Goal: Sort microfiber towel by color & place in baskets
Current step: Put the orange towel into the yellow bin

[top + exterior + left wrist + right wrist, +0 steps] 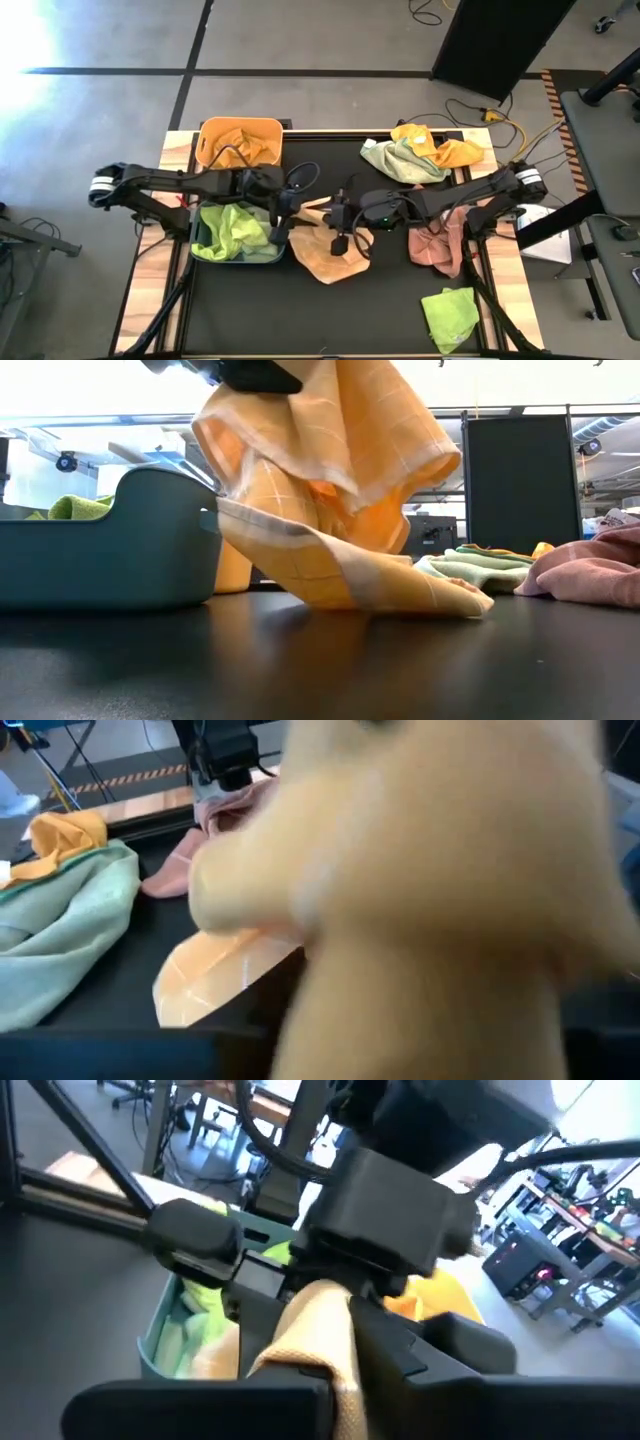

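A robotics lab or workshop: a black-topped table (pixel 250 310) stands on a grey concrete floor (pixel 300 40) marked with dark tape lines (pixel 190 70), yellow cables (pixel 520 135) trailing, office chairs (pixel 130 1095) and equipment racks (pixel 590 1210) beyond.

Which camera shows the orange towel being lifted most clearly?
The low view: the orange towel hangs from above, its lower end trailing on the black table beside the blue-grey basket. The high view shows it partly under both grippers; the left wrist view is mostly blurred cloth; the right wrist view shows a pinched fold.
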Motion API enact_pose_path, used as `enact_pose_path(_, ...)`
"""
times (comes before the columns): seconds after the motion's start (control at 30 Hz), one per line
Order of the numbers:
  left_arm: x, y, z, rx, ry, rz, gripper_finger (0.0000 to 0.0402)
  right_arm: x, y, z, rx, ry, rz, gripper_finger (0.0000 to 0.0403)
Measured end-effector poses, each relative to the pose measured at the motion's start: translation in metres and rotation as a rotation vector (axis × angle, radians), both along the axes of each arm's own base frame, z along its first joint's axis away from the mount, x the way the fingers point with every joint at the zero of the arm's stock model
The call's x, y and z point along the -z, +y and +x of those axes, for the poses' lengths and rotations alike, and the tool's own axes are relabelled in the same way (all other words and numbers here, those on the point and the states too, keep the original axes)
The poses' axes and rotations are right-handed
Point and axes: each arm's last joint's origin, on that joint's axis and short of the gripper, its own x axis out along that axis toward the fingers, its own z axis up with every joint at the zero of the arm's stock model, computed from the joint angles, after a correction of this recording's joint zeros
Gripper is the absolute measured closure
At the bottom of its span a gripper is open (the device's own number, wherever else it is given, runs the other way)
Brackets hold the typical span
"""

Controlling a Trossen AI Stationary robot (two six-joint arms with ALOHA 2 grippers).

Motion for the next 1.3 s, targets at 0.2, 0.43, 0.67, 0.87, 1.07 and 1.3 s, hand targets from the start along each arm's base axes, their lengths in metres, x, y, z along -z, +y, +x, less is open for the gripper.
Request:
enact_pose_path(0.2, 0.005, 0.0, -0.008, -0.018, 0.092, -0.006, 0.0284, 0.013, -0.002, -0.009, 0.045, 0.159, 0.074, 0.0381)
enact_pose_path(0.43, 0.018, 0.004, -0.013, -0.131, 0.202, 0.035, 0.0224, 0.075, -0.004, -0.018, 0.172, 0.451, 0.184, 0.037)
enact_pose_path(0.67, 0.047, 0.004, 0.011, -0.14, 0.256, 0.022, 0.0169, 0.136, -0.005, -0.023, 0.258, 0.631, 0.228, 0.031)
enact_pose_path(0.87, 0.063, 0.006, 0.044, -0.132, 0.304, 0.037, 0.0153, 0.125, -0.002, -0.023, 0.255, 0.649, 0.222, 0.0215)
enact_pose_path(1.07, 0.08, 0.012, 0.072, -0.124, 0.464, 0.056, 0.0152, 0.091, 0.006, -0.042, 0.275, 0.717, 0.254, 0.0131)
enact_pose_path(1.3, 0.116, 0.015, 0.093, -0.12, 0.636, 0.056, 0.0164, 0.075, 0.021, -0.063, 0.32, 0.742, 0.326, 0.0088)
